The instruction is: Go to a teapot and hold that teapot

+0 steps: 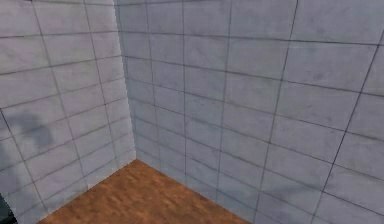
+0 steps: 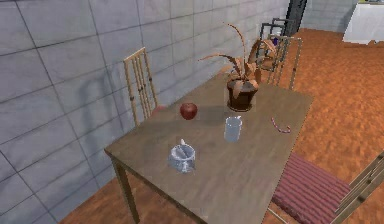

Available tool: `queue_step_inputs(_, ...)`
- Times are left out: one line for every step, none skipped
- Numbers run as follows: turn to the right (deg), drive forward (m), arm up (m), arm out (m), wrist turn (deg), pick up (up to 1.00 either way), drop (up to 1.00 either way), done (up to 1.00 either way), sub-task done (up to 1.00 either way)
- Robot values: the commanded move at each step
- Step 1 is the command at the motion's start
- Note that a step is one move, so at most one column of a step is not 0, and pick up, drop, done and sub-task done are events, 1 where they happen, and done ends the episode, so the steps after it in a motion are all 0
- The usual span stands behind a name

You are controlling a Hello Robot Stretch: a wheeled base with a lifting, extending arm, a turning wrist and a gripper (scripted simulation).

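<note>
A small pale blue-grey rounded vessel (image 2: pixel 182 157) stands on a wooden table (image 2: pixel 215 185) in the arm side view, near the table's near left part. Its shape is too small to tell apart as a teapot for certain.
On the same table stand a potted plant with brown leaves (image 2: pixel 241 85), a red round thing (image 2: pixel 188 110) and a clear glass (image 2: pixel 233 128). Chairs stand at the wall side (image 2: pixel 140 82) and at the near right (image 2: pixel 320 190). The forward view faces a grey tiled wall corner (image 1: pixel 125 90) over wood floor (image 1: pixel 150 195).
</note>
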Motion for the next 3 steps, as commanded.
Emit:
queue_step_inputs(0.0, 0.0, 0.38, 0.0, 0.0, 0.0, 0.0, 0.0, 0.0)
queue_step_inputs(0.0, 0.0, 0.0, 0.22, 0.0, 0.0, 0.0, 0.0, 0.0)
queue_step_inputs(0.0, 0.0, 0.0, 0.0, 45.0, 0.0, 0.0, 0.0, 0.0)
